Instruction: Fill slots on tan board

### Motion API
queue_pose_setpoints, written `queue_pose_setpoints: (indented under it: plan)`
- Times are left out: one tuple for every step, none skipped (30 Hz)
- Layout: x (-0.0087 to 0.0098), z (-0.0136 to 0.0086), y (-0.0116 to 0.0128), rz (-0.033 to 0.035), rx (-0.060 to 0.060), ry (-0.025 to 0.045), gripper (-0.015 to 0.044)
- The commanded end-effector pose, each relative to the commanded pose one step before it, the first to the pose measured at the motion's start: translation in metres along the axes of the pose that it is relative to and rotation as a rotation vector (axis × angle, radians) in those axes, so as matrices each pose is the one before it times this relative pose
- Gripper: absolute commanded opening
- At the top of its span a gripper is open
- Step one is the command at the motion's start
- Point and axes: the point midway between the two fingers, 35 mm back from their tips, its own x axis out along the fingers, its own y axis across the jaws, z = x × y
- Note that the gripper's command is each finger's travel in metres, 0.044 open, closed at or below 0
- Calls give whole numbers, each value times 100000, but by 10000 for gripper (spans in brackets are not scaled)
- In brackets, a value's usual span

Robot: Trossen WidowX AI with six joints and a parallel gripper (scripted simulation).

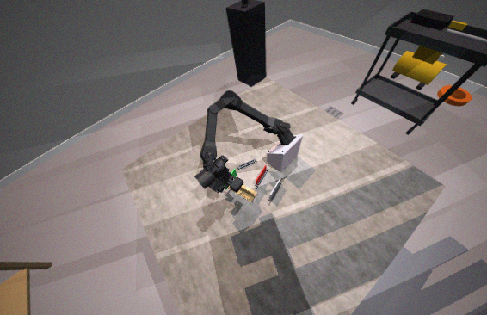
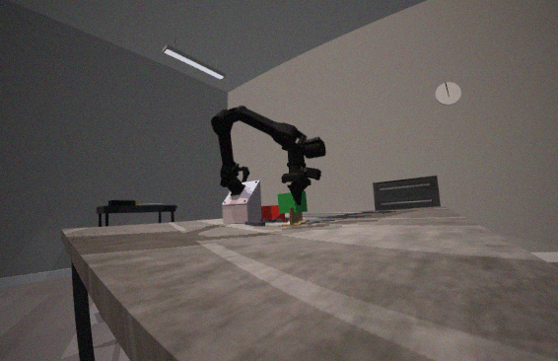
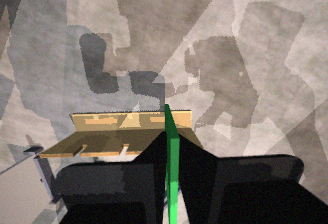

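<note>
Two slots [image 3: 82, 148] [image 3: 124, 149] showed open in the upper edge of the standing tan board [image 1: 246, 193] [image 2: 296, 216] [image 3: 103, 142], and the green board [image 1: 233, 173] [image 2: 287, 202] [image 3: 174, 165] was over the same piece, toward its other end. The gripper [image 1: 237, 185] [image 2: 299, 201] [image 3: 168, 135] was clamped on the green board, one finger against each face. It held the board upright and crosswise to the tan one.

The step in hand looked like the lining up and lowering of this board. In the exterior view its bottom edge was down near the top of the tan board, well above the table [image 2: 307, 276]. Its notch was hidden, so whether it had begun to enter a slot could not be told.

The red board [image 1: 261, 174] [image 2: 272, 212] stood nearby in its holder [image 1: 257, 185], and a pale grey board [image 1: 274, 189] [image 3: 11, 185] was beyond it, so more of the task seemed left.

The next move called for a small check of the line between notch and slot, then a straight push down with the grip kept firm. A slight lean or sideways error could have jammed the board on the slot's edge. Letting go made sense only once it would sink no further.
</note>
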Motion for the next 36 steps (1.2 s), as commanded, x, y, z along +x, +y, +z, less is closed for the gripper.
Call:
queue_pose_setpoints:
  plan:
    - [332,-16,-33,-278,-407,84,0]
    - [63,-1,0,-2,0,1,0]
    - [63,-1,0,-2,0,1,0]
    - [63,-1,0,-2,0,1,0]
    - [63,-1,0,-2,0,1,0]
    - [63,-1,0,-2,0,1,0]
    - [63,-1,0,-2,0,1,0]
    - [63,-1,0,-2,0,1,0]
    - [63,-1,0,-2,0,1,0]
    - [63,-1,0,-2,0,1,0]
    - [63,-1,0,-2,0,1,0]
    - [64,-1,0,-2,0,1,0]
    - [64,-1,0,-2,0,1,0]
    - [64,-1,0,-2,0,1,0]
    - [64,-1,0,-2,0,1,0]
    - [64,-1,0,-2,0,1,0]
    - [66,-1,0,-3,0,1,0]
    - [26,0,0,-1,0,0,0]
    - [0,0,0,0,0,0,0]
    - [0,0,0,0,0,0,0]
    - [-140,-7,30,284,401,2,12]
    - [0,0,0,0,0,0,5]
    - [0,0,0,0,0,0,0]
    - [0,0,0,0,0,0,0]
    - [0,0,0,0,0,0,0]
    - [0,0,0,0,0,0,0]
    - [0,0,0,0,0,0,0]
    - [0,0,0,0,0,0,26]
    - [0,0,0,0,0,0,53]
    - [0,0,0,0,0,0,79]
    - [0,0,0,0,0,0,105]
    - [0,0,0,0,0,0,131]
    - [0,0,0,0,0,0,157]
    - [0,0,0,0,0,0,164]
    - [0,0,0,0,0,0,164]
    - [0,0,0,0,0,0,164]
